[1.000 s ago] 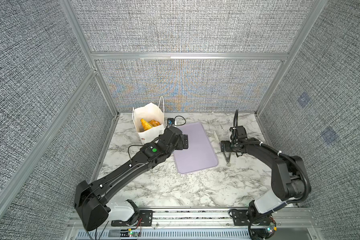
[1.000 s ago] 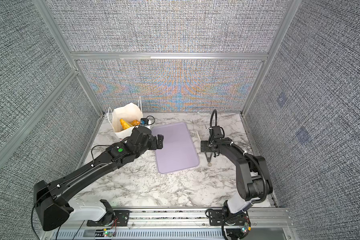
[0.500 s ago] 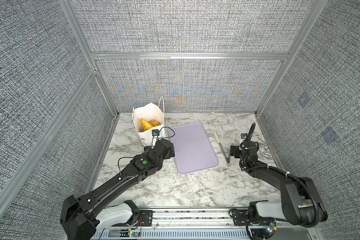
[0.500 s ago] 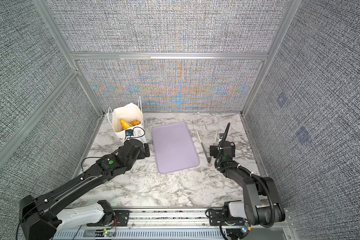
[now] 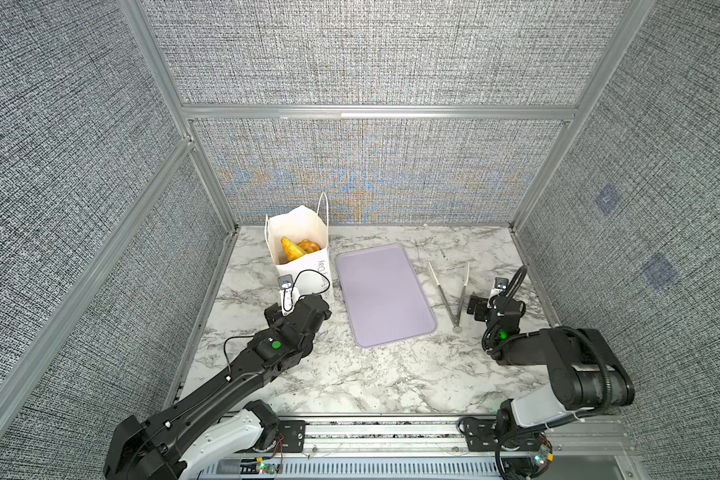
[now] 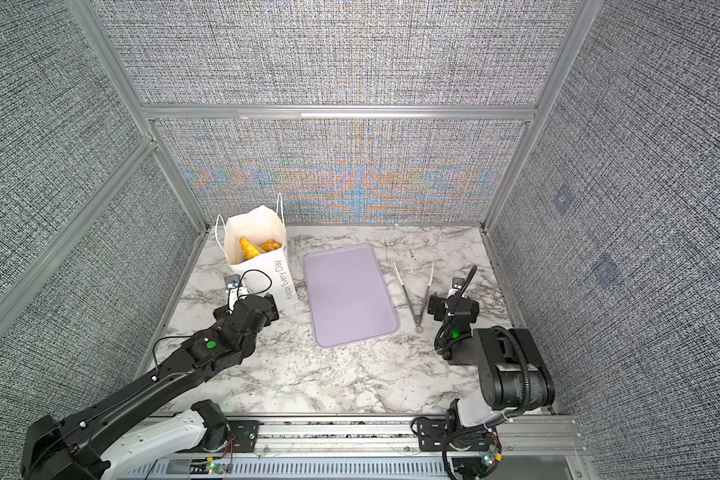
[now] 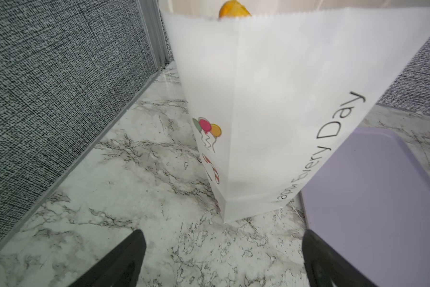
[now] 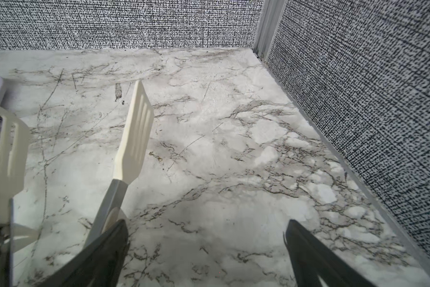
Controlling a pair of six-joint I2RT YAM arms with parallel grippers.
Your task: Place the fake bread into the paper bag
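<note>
The left arm is drawing back toward the front rail; a second ago the left tool was at the tray's far corner by the bag, the right tool over the tongs.

Marble worktop (image 5: 350,374) is carrying a lavender tray (image 5: 385,295) at centre. The paper bag (image 5: 313,266) is standing upright just left of the tray, with the fake bread (image 5: 295,248) lying inside, golden pieces showing at the mouth. Metal tongs (image 5: 453,299) with white tips are lying right of the tray. Left tool (image 7: 222,236) is hanging released, jaws wide, just short of the bag's base. Right tool (image 8: 206,226) is likewise released, one finger just beside a tong arm.
</note>
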